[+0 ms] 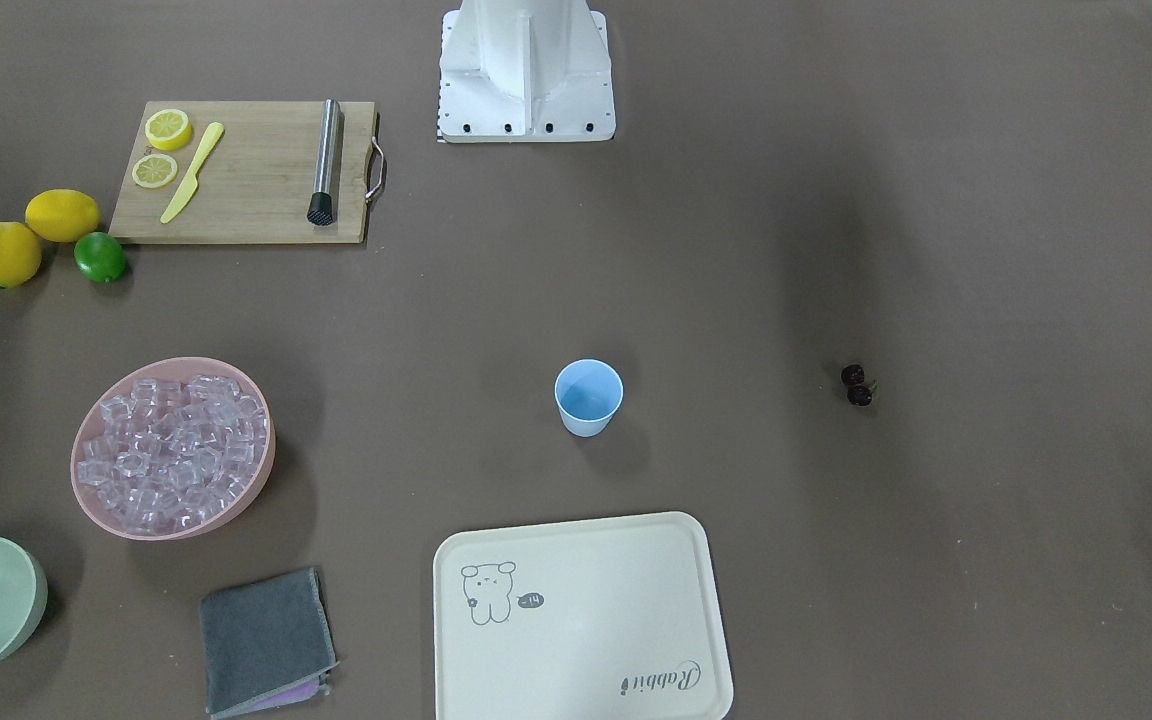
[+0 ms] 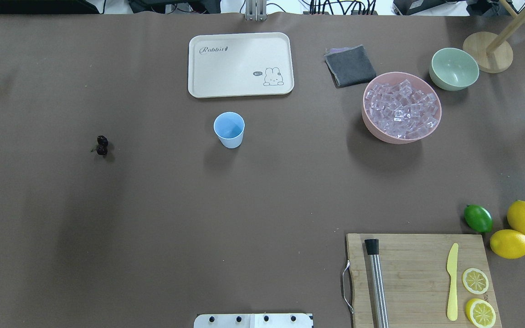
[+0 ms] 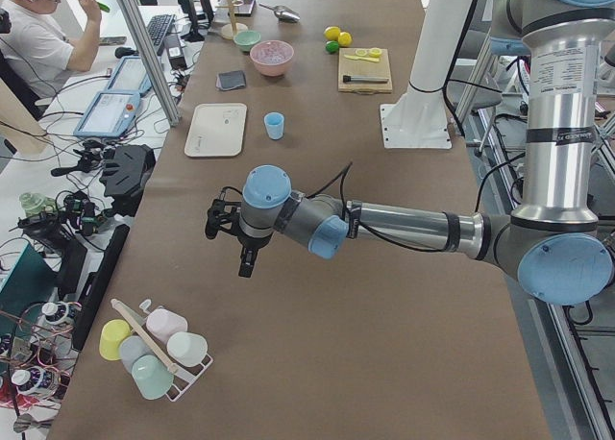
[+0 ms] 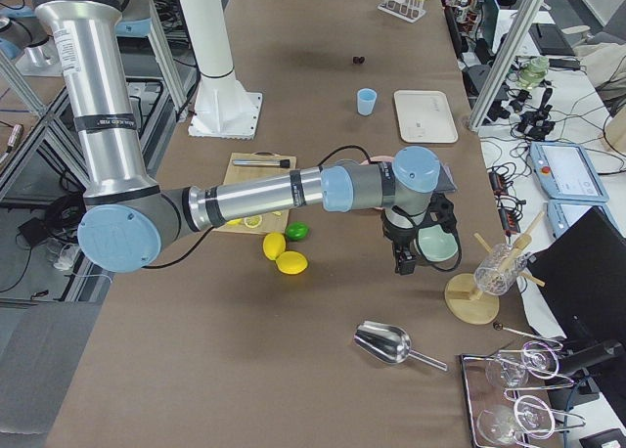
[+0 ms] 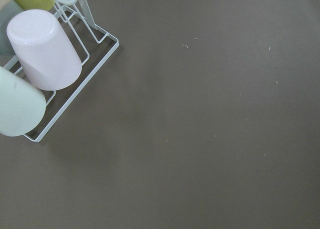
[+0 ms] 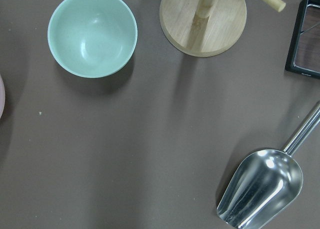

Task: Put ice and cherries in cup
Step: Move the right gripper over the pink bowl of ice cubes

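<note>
From the side cameras alone I can tell that both grippers are open. The left gripper (image 3: 213, 221) hangs over bare table at mid-frame in the left side view, near a wire rack (image 5: 80, 96) of upturned cups that shows at the upper left of its wrist view. The right gripper (image 4: 403, 260) hovers by the green bowl (image 6: 92, 34), with a metal scoop (image 6: 262, 186) at the lower right of its wrist view. I see nothing held by either, and both are well apart from the work. My worries from here: the cherries (image 1: 857, 384), lying at centre right of the front-facing view and well apart from the cup (image 1: 588, 397), are tiny and round on thin stems, so a pinch could roll them away or catch only a stem. The cup looks light and tapered, so a nudge from a descending finger could tip it. The ice (image 1: 171, 450) looks slick and could squirt from the fingers or miss the narrow mouth. As for containers, the cup stands upright at frame centre with nothing visible inside. The pink bowl (image 2: 383, 135) is heaped with the ice, the green bowl is empty, and the tray (image 1: 586, 600) below the cup carries nothing.
</note>
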Robot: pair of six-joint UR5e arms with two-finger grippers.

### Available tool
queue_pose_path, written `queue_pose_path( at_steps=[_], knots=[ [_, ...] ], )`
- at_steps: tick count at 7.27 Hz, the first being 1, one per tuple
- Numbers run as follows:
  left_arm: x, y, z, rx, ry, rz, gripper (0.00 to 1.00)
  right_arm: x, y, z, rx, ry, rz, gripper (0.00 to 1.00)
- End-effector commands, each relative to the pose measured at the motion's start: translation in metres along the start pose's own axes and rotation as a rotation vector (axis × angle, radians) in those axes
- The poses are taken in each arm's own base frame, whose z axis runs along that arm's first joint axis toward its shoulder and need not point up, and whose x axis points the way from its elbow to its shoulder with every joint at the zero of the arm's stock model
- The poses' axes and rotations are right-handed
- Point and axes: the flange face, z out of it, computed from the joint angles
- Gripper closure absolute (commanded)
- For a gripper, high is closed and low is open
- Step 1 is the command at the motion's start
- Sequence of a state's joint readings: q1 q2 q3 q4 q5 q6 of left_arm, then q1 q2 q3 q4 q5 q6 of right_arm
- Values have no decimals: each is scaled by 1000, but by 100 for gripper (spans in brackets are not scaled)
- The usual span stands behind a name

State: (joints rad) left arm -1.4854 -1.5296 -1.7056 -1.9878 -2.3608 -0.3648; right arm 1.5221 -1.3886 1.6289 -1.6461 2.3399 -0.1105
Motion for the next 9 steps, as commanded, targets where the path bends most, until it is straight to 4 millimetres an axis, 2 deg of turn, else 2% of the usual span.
queue_pose_path(
  at_steps=[1, 2, 3, 4, 5, 6, 8, 9],
  knots=[
    [0, 0, 1, -1, 0, 1, 3, -30, -29, -7, 32, -5, -54, 1],
    [-1, 0, 1, -2, -2, -1, 3, -68, -49, -1, 28, -16, -75, 1],
    [-1, -1, 1, -1, -2, 1, 3, -103, -70, -1, 43, -33, -3, 2],
    [-1, -1, 2, -3, -2, -2, 3, -150, -83, 16, 81, -58, -80, 2],
    [-2, -2, 3, -4, -3, -3, 3, -206, -103, 25, 114, -90, -93, 1],
    [-2, -2, 3, -4, -3, -1, 3, -267, -118, 49, 98, -90, -82, 1],
    [-5, -3, 6, -8, -4, -6, 3, -346, -133, 80, 88, -70, -126, 1],
    [-4, -3, 5, -7, -4, -4, 3, -367, -135, 89, 102, -63, -106, 7]
  ],
)
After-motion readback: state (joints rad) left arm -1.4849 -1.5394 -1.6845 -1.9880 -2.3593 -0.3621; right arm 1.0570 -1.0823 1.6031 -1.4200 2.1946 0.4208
